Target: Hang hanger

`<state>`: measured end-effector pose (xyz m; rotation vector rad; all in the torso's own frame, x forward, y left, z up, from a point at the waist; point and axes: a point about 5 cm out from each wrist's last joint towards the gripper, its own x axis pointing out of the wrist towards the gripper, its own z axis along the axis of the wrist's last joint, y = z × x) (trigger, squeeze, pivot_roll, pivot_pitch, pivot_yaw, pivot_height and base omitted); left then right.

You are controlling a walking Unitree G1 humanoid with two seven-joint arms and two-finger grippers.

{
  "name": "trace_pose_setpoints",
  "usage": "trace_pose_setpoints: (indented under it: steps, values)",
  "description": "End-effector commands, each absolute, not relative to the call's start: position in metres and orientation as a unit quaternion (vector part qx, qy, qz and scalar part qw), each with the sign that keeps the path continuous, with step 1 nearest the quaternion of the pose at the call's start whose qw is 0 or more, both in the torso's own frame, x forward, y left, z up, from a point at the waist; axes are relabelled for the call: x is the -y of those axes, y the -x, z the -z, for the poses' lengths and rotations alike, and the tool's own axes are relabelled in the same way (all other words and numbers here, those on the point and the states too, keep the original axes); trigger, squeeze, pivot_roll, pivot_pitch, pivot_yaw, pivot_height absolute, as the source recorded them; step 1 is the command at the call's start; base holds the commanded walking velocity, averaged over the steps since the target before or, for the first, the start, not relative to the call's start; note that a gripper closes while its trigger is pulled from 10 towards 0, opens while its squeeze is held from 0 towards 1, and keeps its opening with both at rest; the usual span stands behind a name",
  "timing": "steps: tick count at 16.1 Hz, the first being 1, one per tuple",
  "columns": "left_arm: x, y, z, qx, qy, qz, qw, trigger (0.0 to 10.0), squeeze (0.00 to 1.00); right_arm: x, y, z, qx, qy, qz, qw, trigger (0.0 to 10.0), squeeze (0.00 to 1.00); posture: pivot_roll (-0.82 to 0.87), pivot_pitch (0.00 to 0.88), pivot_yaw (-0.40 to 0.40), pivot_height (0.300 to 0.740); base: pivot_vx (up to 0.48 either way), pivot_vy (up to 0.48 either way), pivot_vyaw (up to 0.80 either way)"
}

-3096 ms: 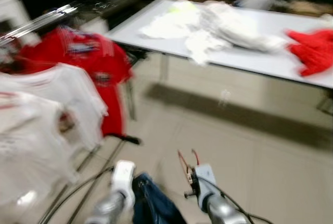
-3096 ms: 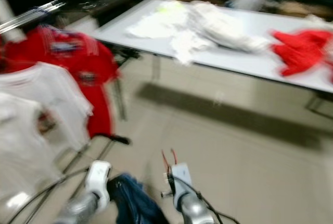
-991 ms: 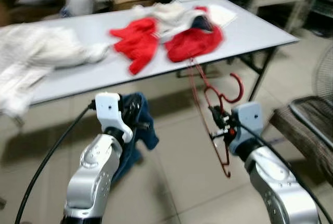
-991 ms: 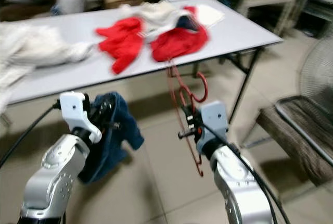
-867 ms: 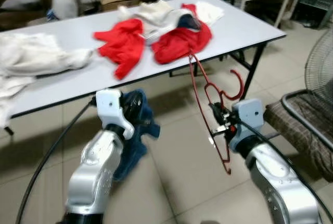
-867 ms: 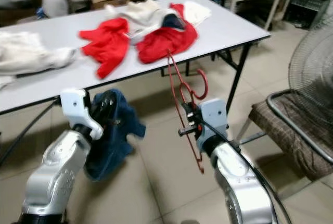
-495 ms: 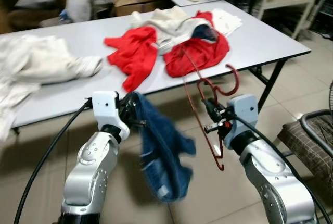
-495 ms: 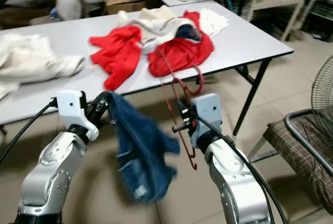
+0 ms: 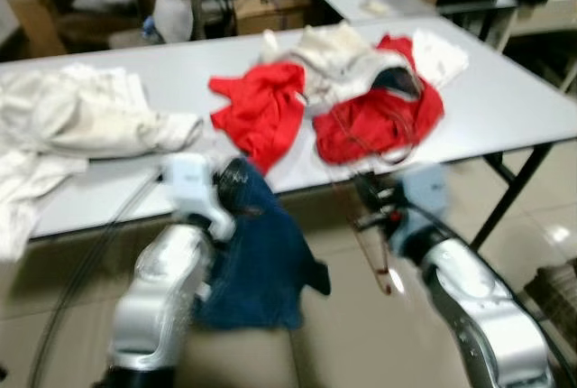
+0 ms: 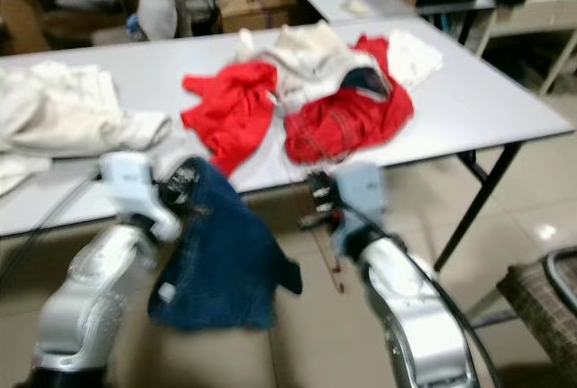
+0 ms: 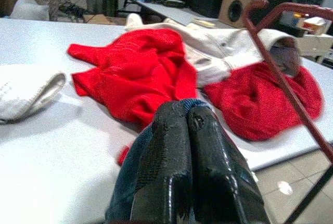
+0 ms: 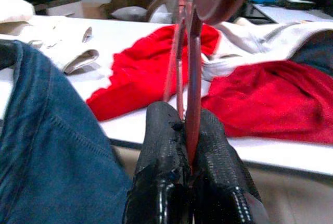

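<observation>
Right wrist view is showing the right gripper (image 12: 188,125) clenching the red hanger (image 12: 188,52), its long axis rising straight up the frame's centre, while the left gripper (image 11: 187,117) is pinching blue jeans (image 10: 221,257) just beside it, lower left.

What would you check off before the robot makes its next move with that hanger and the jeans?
1. Right gripper shut on the red hanger: ok.
2. Left gripper shut on the blue jeans: ok.
3. Jeans threaded on the hanger: not ok, they hang apart.
4. Jeans clear of the floor: ok, they hang well above it.
5. Free spot on the table to lay them: ok, its right end is bare beside the red clothes.
6. Rail to hang on: cannot tell.
</observation>
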<state>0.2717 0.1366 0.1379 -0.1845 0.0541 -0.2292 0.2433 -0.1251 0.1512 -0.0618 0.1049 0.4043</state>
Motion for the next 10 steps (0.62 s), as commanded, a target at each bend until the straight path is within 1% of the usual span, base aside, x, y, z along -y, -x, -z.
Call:
trace_pose_setpoints:
  steps: [1, 4, 5, 6, 9, 10]
  values:
    - [-0.126, -0.275, -0.151, -0.001, 0.091, 0.133, 0.987, 10.0, 0.0, 0.133, -0.243, -0.155, -0.047, 0.041, -0.196, 0.979, 10.0, 0.0, -0.13, 0.0, 0.058, 0.74, 0.442, 0.0, 0.0]
    - [-0.129, -0.283, -0.16, 0.01, 0.08, 0.14, 0.987, 10.0, 0.0, 0.135, -0.243, -0.166, -0.036, 0.035, -0.239, 0.97, 10.0, 0.0, -0.13, 0.0, 0.062, 0.74, 0.441, 0.0, 0.0]
    - [-0.132, -0.293, -0.169, 0.021, 0.066, 0.144, 0.987, 10.0, 0.0, 0.146, -0.24, -0.177, -0.029, 0.04, -0.275, 0.96, 10.0, 0.0, -0.12, 0.0, 0.057, 0.74, 0.442, 0.0, 0.0]
    - [-0.133, -0.296, -0.172, 0.025, 0.063, 0.143, 0.987, 10.0, 0.0, 0.149, -0.239, -0.179, -0.028, 0.042, -0.287, 0.956, 10.0, 0.0, -0.12, 0.0, 0.057, 0.74, 0.442, 0.0, 0.0]
    - [-0.138, -0.322, -0.211, 0.072, 0.059, 0.145, 0.985, 10.0, 0.0, 0.179, -0.226, -0.204, -0.034, 0.085, -0.371, 0.924, 10.0, 0.0, -0.12, 0.0, 0.055, 0.74, 0.44, 0.0, 0.0]
    - [-0.14, -0.334, -0.229, 0.09, 0.052, 0.146, 0.984, 10.0, 0.0, 0.194, -0.215, -0.217, -0.05, 0.107, -0.421, 0.899, 10.0, 0.0, -0.12, 0.0, 0.053, 0.74, 0.439, 0.0, 0.0]
